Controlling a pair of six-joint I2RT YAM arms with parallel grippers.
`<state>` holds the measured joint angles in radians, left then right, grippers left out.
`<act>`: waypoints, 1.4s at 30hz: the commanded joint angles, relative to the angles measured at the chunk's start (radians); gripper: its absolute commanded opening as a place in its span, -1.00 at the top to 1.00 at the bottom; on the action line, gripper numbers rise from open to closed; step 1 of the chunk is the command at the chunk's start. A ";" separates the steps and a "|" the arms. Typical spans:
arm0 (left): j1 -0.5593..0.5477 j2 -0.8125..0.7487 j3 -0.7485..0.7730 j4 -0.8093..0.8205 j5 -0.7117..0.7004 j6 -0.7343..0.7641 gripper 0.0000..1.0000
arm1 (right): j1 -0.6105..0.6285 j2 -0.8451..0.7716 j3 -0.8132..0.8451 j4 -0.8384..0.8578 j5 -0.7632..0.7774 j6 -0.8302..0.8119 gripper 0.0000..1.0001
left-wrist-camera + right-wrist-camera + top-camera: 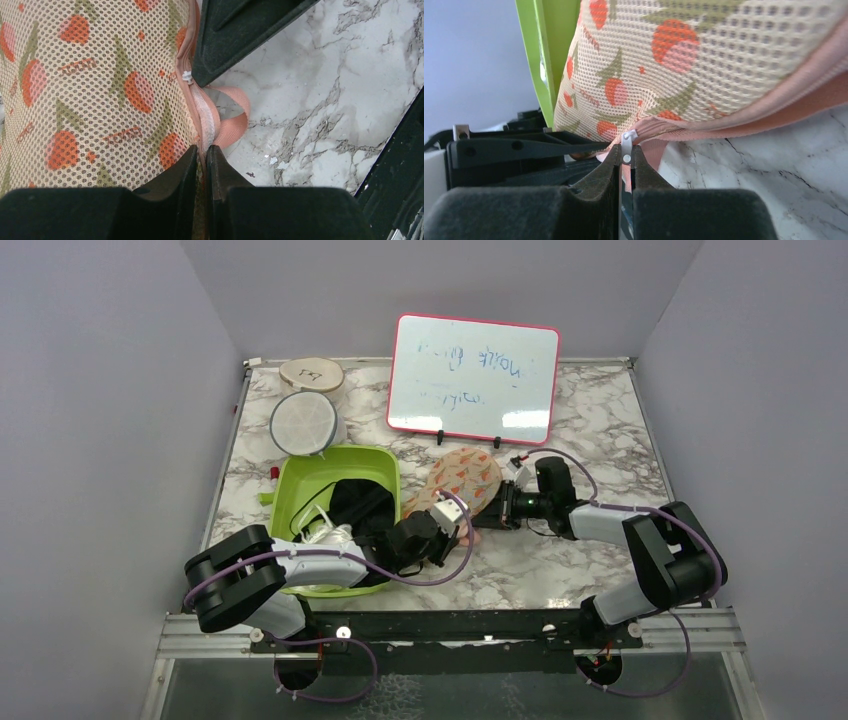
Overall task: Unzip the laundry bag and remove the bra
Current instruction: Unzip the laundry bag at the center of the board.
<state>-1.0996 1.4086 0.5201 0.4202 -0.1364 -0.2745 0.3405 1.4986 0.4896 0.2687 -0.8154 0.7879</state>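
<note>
Left fingers (182, 167): I see them pressed together on the zipper seam of the laundry bag (90, 90), with the tape pinched between the pads.
Right fingers (606, 167): I see them closed tight on the white zipper pull (626, 147), with the tab clamped between the tips.
Left gripper (452, 522): at the bag's near end, just beside the right wall of the green tub (300, 485).
Right gripper (497, 506): reaches in from the right, its tips just beside the left gripper's.
Laundry bag position: on the marble table (600, 440), between the tub and the right arm, its far end near the whiteboard (472, 378).
Zipper: I cannot tell how far it is open.
Strap loop (235, 117): peach, hangs from the seam onto the table.
Tub contents: a black garment (360, 502) and a white cloth (330, 538).
</note>
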 commanded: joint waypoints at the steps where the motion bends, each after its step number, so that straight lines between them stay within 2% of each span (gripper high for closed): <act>1: -0.002 -0.013 -0.023 0.006 0.072 0.004 1.00 | -0.018 -0.021 0.022 -0.014 0.130 0.119 0.99; 5: -0.002 -0.020 -0.033 0.006 0.081 0.004 1.00 | -0.034 -0.047 0.006 -0.016 0.199 0.125 0.99; 18: -0.001 -0.031 -0.048 0.006 0.127 0.004 1.00 | -0.072 -0.047 -0.020 0.106 0.208 0.195 0.99; 23: -0.002 -0.033 -0.042 0.006 0.114 -0.012 1.00 | -0.072 -0.031 -0.002 0.044 0.139 0.051 0.99; 26: -0.002 -0.030 -0.039 0.007 0.099 -0.021 1.00 | -0.072 -0.036 -0.017 0.055 0.030 -0.091 0.98; 28: -0.002 -0.030 -0.040 0.006 0.092 -0.026 1.00 | -0.072 -0.057 -0.033 0.036 -0.034 -0.207 0.86; 32: -0.002 -0.030 -0.042 0.006 0.089 -0.032 1.00 | -0.068 -0.098 -0.049 -0.027 -0.025 -0.387 0.40; 35: -0.001 -0.030 -0.037 0.006 0.098 -0.030 1.00 | -0.061 -0.053 -0.035 0.004 -0.087 -0.408 0.34; 42: -0.002 -0.037 -0.028 0.006 0.102 -0.032 1.00 | -0.061 0.090 -0.066 0.265 -0.212 -0.255 0.32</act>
<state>-1.0969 1.3949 0.4839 0.4313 -0.0486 -0.2935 0.2741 1.5227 0.4458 0.3435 -0.9138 0.4732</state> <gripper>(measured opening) 0.042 0.340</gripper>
